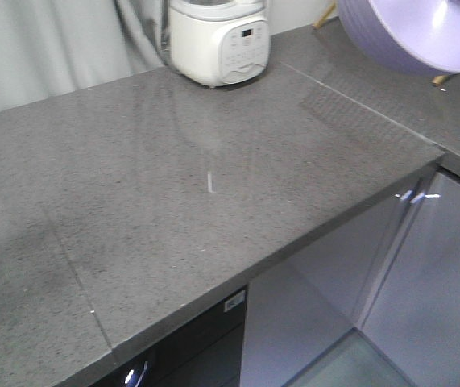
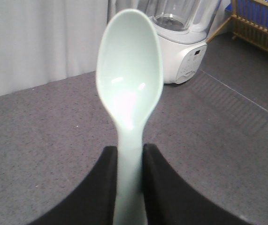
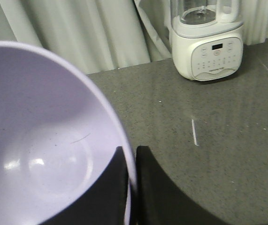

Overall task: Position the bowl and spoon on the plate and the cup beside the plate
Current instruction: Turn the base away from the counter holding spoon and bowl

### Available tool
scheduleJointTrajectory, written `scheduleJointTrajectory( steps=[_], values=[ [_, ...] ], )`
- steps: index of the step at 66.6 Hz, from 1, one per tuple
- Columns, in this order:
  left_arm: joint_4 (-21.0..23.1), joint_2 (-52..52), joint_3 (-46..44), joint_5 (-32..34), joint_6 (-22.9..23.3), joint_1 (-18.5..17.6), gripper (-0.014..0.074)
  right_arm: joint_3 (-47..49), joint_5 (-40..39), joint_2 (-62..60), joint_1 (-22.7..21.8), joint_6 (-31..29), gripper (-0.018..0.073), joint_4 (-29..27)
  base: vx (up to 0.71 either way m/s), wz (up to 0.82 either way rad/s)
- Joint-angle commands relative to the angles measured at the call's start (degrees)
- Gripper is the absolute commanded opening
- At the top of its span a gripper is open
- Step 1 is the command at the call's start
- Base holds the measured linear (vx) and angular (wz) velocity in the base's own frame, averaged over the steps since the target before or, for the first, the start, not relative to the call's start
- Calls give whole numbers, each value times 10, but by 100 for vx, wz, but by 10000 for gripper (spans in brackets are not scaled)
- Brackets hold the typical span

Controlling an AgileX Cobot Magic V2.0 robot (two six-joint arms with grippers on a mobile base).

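Front view: the grey speckled countertop (image 1: pixel 173 201) fills most of the frame. Its front edge runs diagonally from lower left to centre right, with cabinet doors (image 1: pixel 431 290) below it at lower right, and a seam crosses the surface at lower left. A white appliance (image 1: pixel 219 40) stands at top centre, just before the curtain (image 1: pixel 44 48) and well apart from the front edge, with a broad bare stretch of counter between. The bowl (image 1: pixel 423 36) hangs tilted at the upper right, cut off by the top and right borders; what carries it lies outside this view. Left wrist view: the left gripper (image 2: pixel 130 150) is clamped on the handle of the spoon (image 2: pixel 130 79), scoop uppermost with its hollow toward the camera, held off the counter. The handle's lower end runs off the bottom border. A wooden rack (image 2: pixel 258 28) is cropped at the upper right. Right wrist view: the right gripper (image 3: pixel 131 154) pinches the bowl's rim, one finger (image 3: pixel 115 187) inside and the other outside. The bowl fills the left of the frame, cut off at left and bottom, and hides the counter beneath it.
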State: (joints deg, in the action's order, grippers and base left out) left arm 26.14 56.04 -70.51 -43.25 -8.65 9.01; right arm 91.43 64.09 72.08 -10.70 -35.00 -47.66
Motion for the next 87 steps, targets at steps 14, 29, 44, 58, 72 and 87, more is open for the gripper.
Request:
scheduleJointTrajectory(
  steps=[14, 29, 44, 58, 72, 87],
  values=[
    [15, -5, -13, 35, 1, -1, -6, 15, -21, -13, -2, -3, -8, -27, 0, -39],
    [15, -5, -13, 35, 1, -1, -6, 15, -21, -13, -2, -3, -8, -27, -1, -43],
    [15, -5, -13, 35, 1, -1, -6, 15, -19, -13, -2, -3, -8, -27, -3, -42],
    [15, -5, -13, 35, 1, -1, -6, 15, -19, -13, -2, -3, -8, -27, -4, -38],
    [15, -5, -13, 35, 1, -1, -6, 15, -19, -13, -2, -3, -8, -27, -6, -39],
    [15, -5, -13, 35, 1, -1, -6, 15, -19, -13, -2, -3, -8, -27, -6, -38]
  ],
)
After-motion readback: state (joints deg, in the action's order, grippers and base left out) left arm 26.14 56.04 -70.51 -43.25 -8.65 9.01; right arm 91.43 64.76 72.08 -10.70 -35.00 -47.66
